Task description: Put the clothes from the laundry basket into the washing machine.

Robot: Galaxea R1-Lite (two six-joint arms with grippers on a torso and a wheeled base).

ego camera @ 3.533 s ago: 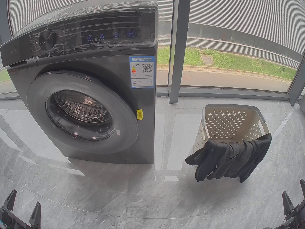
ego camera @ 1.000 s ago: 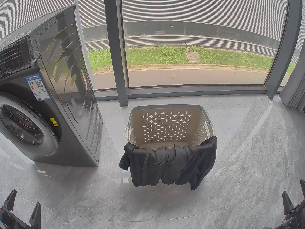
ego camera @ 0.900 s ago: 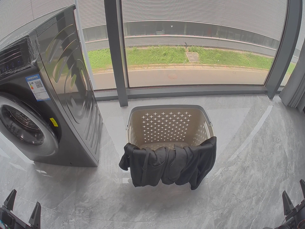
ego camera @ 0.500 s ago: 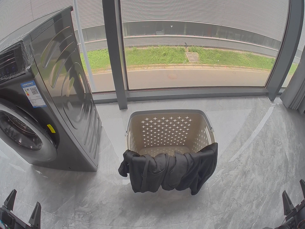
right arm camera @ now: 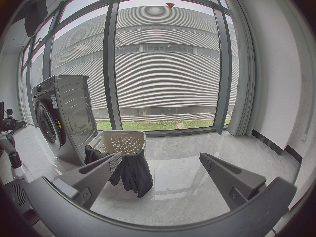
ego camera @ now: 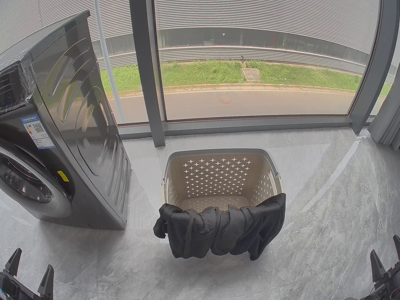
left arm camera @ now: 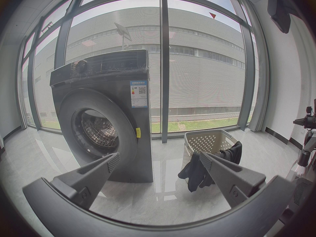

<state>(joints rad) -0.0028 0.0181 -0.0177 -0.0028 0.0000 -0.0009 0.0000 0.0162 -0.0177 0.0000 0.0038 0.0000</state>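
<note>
The clothes [ego camera: 221, 230], dark and bunched, hang over the near rim of the basket [ego camera: 216, 151]. Most of the cloth falls down the outside of the near wall toward the robot. One sleeve-like end droops at the washer side, and another corner rides high on the rim at the far side. The lowest folds come close to the floor [ego camera: 325, 213]; I cannot tell whether they touch it.

The basket is beige with star-shaped holes in its walls. It stands upright on the grey marbled floor, just in front of the window [ego camera: 258, 42].

The washer [ego camera: 83, 117] stands to the robot's left of the basket, near it but not touching. Its ribbed side panel is turned toward the basket. Its round door [ego camera: 29, 184] lies flush against the front, and the drum shows through the glass. A blue-and-white label [ego camera: 36, 131] sits on the front above the door.

A dark post [ego camera: 146, 63] divides the window behind the gap between washer and basket. A pale curtain [ego camera: 385, 121] hangs at the far right.

The left gripper [left arm camera: 158, 155] sits low at the robot's left, its jaws spread wide and holding nothing. The right gripper [right arm camera: 158, 156] sits low at the right, its jaws likewise spread and empty. Both are well apart from the clothes.
</note>
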